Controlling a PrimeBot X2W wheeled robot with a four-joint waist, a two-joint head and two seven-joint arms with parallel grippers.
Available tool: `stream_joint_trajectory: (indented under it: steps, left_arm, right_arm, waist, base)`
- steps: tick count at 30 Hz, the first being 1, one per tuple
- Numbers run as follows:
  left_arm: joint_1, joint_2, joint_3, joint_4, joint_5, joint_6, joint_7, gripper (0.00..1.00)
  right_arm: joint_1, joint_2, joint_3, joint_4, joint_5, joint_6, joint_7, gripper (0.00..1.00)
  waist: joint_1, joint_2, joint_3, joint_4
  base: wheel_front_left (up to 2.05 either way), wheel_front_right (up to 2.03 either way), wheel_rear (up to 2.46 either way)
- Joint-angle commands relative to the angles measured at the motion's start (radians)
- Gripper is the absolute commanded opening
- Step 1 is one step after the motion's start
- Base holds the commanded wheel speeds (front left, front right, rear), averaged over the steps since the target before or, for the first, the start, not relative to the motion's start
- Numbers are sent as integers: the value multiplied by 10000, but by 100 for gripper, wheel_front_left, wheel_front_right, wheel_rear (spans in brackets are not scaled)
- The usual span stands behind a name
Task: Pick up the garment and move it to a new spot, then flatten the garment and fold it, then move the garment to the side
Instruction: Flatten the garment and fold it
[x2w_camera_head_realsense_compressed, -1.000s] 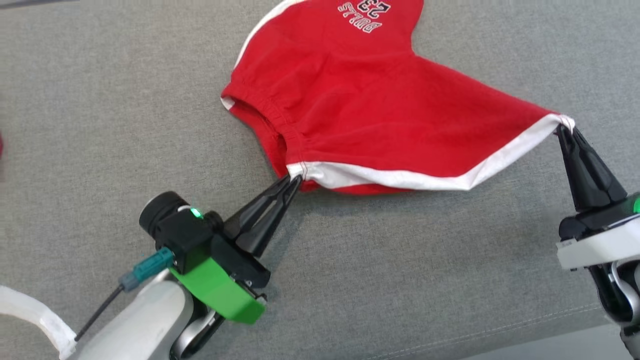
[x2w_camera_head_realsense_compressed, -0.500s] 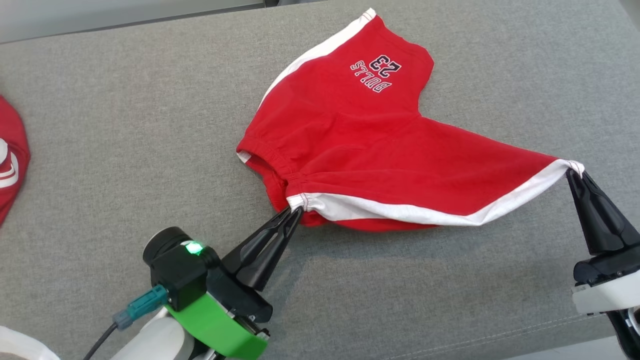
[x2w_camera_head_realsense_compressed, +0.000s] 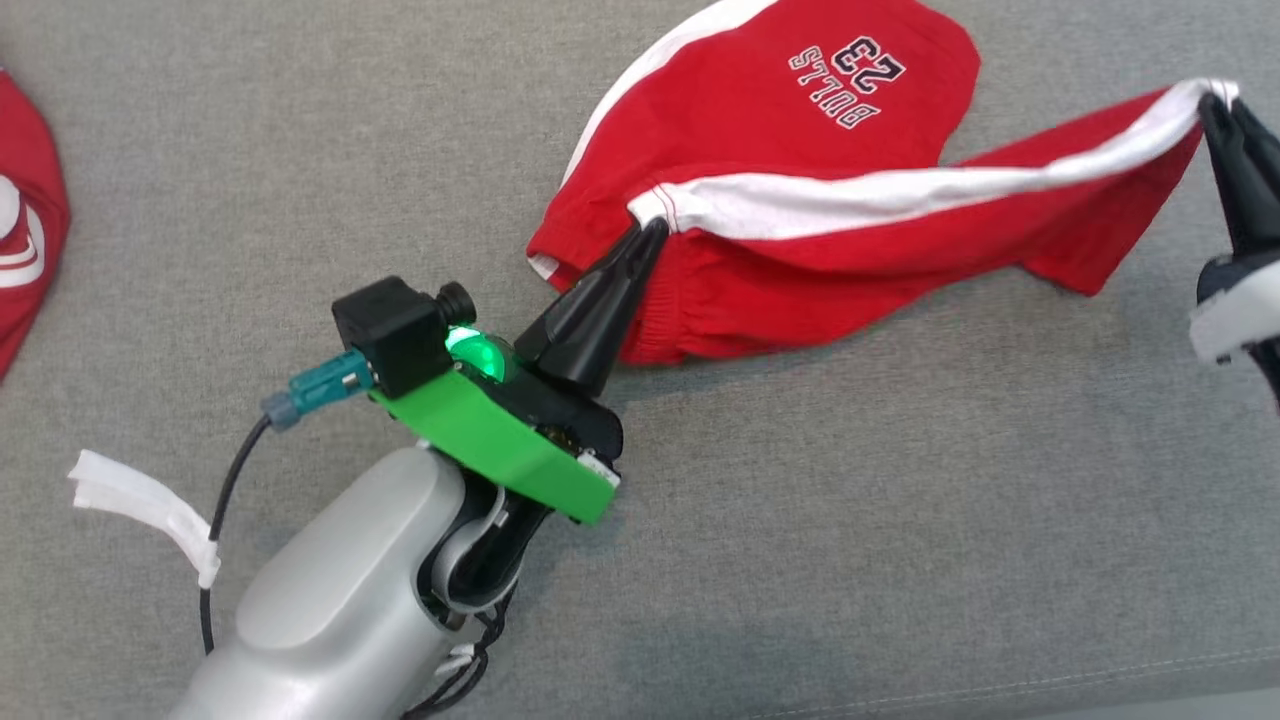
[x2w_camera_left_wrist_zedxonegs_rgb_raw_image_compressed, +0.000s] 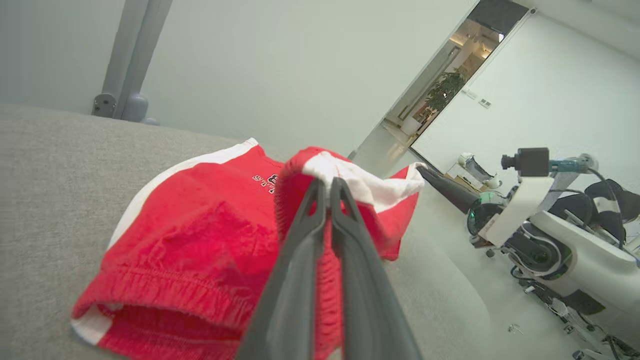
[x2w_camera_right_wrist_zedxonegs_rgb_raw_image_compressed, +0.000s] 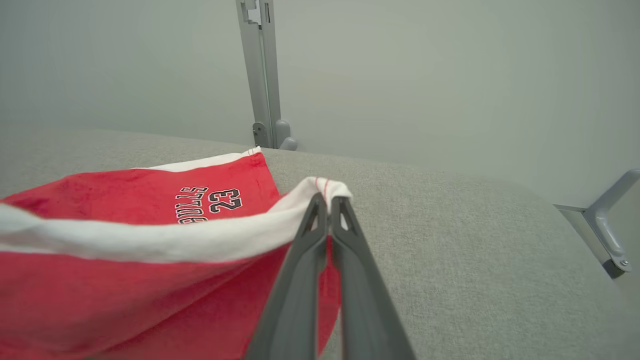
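The garment (x2w_camera_head_realsense_compressed: 800, 150) is a pair of red shorts with white side stripes and "BULLS 23" printed on one leg, lying on the grey cushion (x2w_camera_head_realsense_compressed: 800, 500). My left gripper (x2w_camera_head_realsense_compressed: 648, 222) is shut on the waistband end of a white stripe, and that edge is lifted off the cushion. My right gripper (x2w_camera_head_realsense_compressed: 1212, 97) is shut on the hem end of the same stripe at the far right. The stripe (x2w_camera_head_realsense_compressed: 900, 188) stretches between the two. In the left wrist view the garment (x2w_camera_left_wrist_zedxonegs_rgb_raw_image_compressed: 200, 235) bunches around the left gripper (x2w_camera_left_wrist_zedxonegs_rgb_raw_image_compressed: 327, 182). The right wrist view has the right gripper (x2w_camera_right_wrist_zedxonegs_rgb_raw_image_compressed: 325, 197) pinching white trim of the garment (x2w_camera_right_wrist_zedxonegs_rgb_raw_image_compressed: 125, 280).
Another red and white piece of cloth (x2w_camera_head_realsense_compressed: 25, 200) lies at the cushion's left edge. A white strap (x2w_camera_head_realsense_compressed: 140, 505) hangs by my left forearm. The cushion's front seam (x2w_camera_head_realsense_compressed: 1000, 680) runs along the bottom right. A grey metal post (x2w_camera_right_wrist_zedxonegs_rgb_raw_image_compressed: 260, 75) stands behind the cushion.
Both grippers have carried the striped edge away from me over the rest of the shorts. The head camera has also shifted.
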Motion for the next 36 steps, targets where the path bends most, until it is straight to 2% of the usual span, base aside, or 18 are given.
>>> stream_joint_trajectory:
  steps: [1, 5, 8, 19, 29, 30, 31, 32, 33, 36]
  left_arm:
    - [-254, -44, 37, 131, -275, -27, -11, 0]
    - [-637, -321, 238, 588, -1516, -27, -10, 0]
    - [-879, -415, 438, 691, -2055, -27, -10, 0]
    - [-1414, -860, 960, 978, -2414, -28, -10, 0]
    - [-1529, -1000, 1083, 1105, -2301, -28, -10, 0]
    - [-1517, -1023, 1077, 1090, -2327, -28, -10, 0]
    - [-1481, -1056, 1145, 1098, -2334, -28, -10, 27]
    - [-1440, -1072, 1116, 1146, -2356, -28, -10, 57]
    - [-1442, -1063, 1105, 1187, -2259, -28, -10, 100]
    - [-1284, -1120, 1241, 1340, -2002, -28, -8, 100]
  right_arm:
    - [-436, -21, 110, 177, 37, -10, 151, 0]
    - [-2027, -70, 717, 896, 180, -10, 671, 0]
    - [-3063, -97, 1238, 1451, 304, -10, 962, 0]
    - [-6019, -88, 2890, 3512, 723, -10, 1551, 0]
    - [-7494, 12, 4099, 4916, 1028, -10, 1090, 0]
    - [-7539, 75, 4198, 5043, 1115, -10, 1024, 10]
    - [-7577, 117, 4260, 5165, 1186, -10, 936, 44]
    - [-7623, 152, 4315, 5273, 1266, -10, 792, 100]
    - [-7646, 179, 4371, 5350, 1345, -10, 612, 100]
    - [-7464, 214, 4553, 5504, 1607, -10, -38, 100]
  waist:
    - [0, -1, 615, 520]
    - [0, -1, 1038, 827]
    - [0, -1, 1331, 1078]
    - [0, -1, 2043, 1782]
    - [0, -1, 2285, 2055]
    - [0, -1, 2289, 2068]
    - [0, -1, 2290, 2078]
    - [0, -1, 2281, 2078]
    - [0, -1, 2261, 2075]
    - [0, -1, 2093, 2044]
  base:
    - [0, 0, 0]
    - [0, 0, 0]
    - [0, 0, 0]
    - [0, 0, 0]
    - [0, 0, 0]
    - [0, 0, 0]
    - [0, 0, 0]
    - [0, 0, 0]
    - [0, 0, 0]
    - [0, 0, 0]
